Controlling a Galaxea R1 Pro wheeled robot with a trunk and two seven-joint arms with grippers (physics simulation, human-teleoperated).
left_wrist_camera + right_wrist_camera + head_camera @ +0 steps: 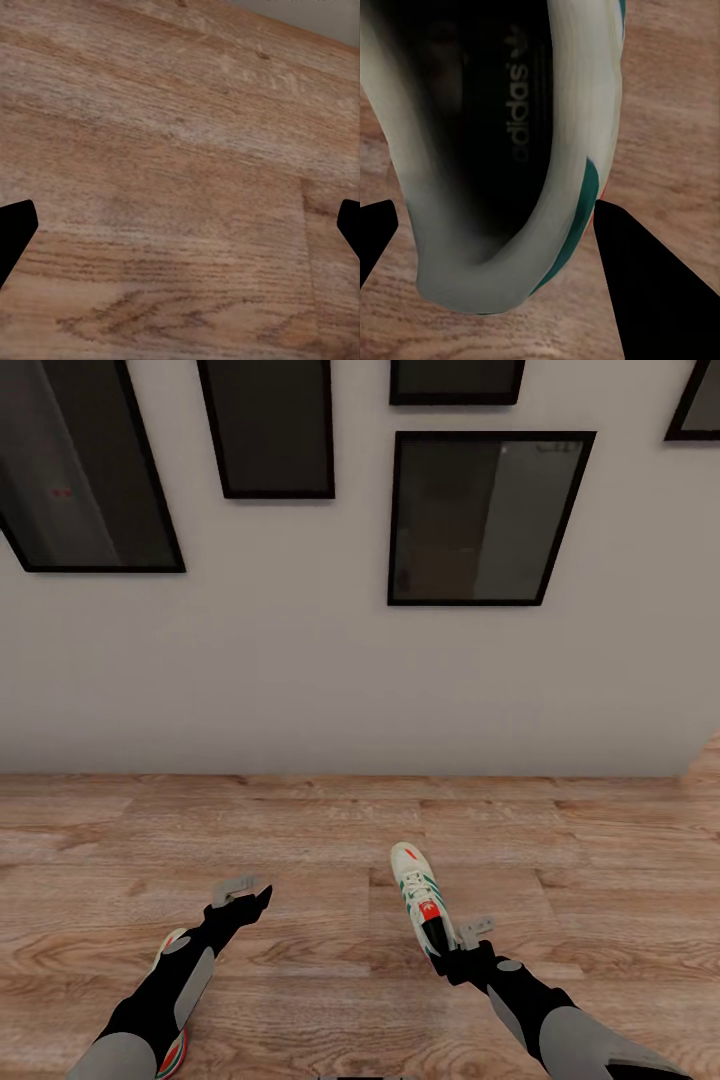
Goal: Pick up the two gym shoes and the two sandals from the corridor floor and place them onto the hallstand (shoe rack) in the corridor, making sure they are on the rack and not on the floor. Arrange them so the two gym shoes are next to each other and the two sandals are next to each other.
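One gym shoe, white with green stripes and a red tongue patch, is held in my right gripper above the corridor floor with its toe toward the wall. My right gripper is at its heel. In the right wrist view the heel of that gym shoe sits between the fingers of the right gripper, one finger against its side. The other gym shoe lies mostly hidden under my left forearm. My left gripper hangs open and empty over bare planks. The sandals and the hallstand are out of view.
A grey wall rises close ahead, hung with several dark black-framed pictures. Its corner ends at the far right, where the floor runs on past it.
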